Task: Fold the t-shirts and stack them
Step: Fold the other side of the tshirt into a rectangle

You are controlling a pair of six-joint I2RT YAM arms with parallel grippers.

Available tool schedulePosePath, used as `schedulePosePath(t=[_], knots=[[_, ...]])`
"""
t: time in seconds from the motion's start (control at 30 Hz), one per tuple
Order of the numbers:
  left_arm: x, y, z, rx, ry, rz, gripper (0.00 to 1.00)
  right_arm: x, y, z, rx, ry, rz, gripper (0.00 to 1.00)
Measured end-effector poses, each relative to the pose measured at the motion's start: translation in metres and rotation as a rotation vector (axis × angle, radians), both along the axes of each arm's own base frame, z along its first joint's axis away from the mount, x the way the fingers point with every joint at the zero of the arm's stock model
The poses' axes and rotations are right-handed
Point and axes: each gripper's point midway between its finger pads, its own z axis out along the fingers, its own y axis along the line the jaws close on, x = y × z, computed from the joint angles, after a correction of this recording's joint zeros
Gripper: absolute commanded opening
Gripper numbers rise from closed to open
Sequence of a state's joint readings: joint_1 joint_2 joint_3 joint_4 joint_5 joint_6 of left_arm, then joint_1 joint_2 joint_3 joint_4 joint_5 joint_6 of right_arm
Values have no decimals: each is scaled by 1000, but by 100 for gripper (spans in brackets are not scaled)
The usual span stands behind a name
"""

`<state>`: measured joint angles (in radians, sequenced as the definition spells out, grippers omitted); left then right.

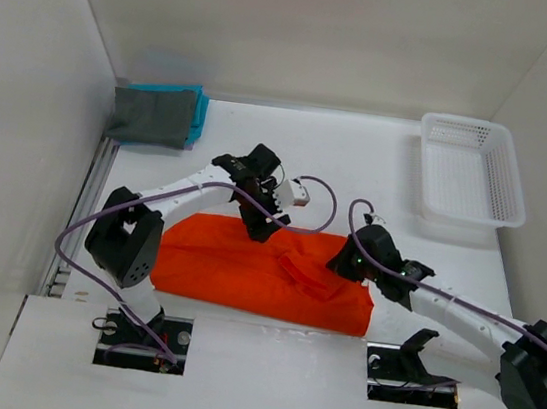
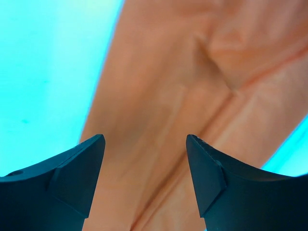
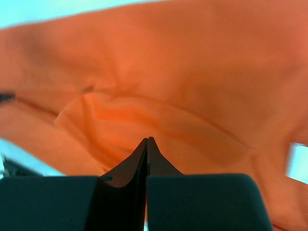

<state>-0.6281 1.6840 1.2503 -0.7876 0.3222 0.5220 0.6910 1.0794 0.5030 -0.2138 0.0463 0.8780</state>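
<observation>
One orange shirt flat on table, near front edge, folded into long band, rumpled ridge across middle. Grey shirt folded on teal shirt, far left corner. Left gripper tipped down over orange shirt's far edge, jaws spread. Right gripper low at its right end, fingers pressed together.

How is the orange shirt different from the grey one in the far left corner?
The orange shirt lies spread wide and wrinkled at the near middle; the grey shirt is a compact folded rectangle. The orange shirt rests straight on the table; the grey shirt sits atop a folded teal shirt. Both are plain cloth.
</observation>
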Motion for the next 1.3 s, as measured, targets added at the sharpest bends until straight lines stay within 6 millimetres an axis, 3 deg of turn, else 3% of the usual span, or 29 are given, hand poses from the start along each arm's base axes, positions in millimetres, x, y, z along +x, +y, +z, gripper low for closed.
schedulePosePath(t=[0.1, 0.23, 0.33, 0.47, 0.63, 0.8, 0.93, 1.13, 1.3], knots=[[15, -9, 2, -26, -33, 61, 68, -13, 17, -3, 31, -2, 75, 1], [25, -46, 1, -81, -58, 65, 67, -37, 26, -12, 62, 27, 144, 2], [17, -74, -10, -101, -41, 40, 67, -46, 20, -25, 61, 66, 131, 2], [-1, -88, -27, -87, 19, 18, 65, -58, 16, -38, 56, 114, 121, 2], [-12, -82, -38, -68, 57, 3, 63, -69, 22, -39, 77, 126, 141, 2], [-38, -60, -57, 0, 102, -55, 64, -76, 24, -35, 100, 117, 153, 3], [-50, -61, -57, 11, 85, -108, 64, -75, 25, -31, 112, 105, 150, 4], [-44, -61, -60, 32, 35, -114, 68, -76, 23, -37, 92, 116, 152, 4], [-34, -55, -54, 35, 5, -95, 78, -66, 10, -21, 95, 76, 103, 12]])
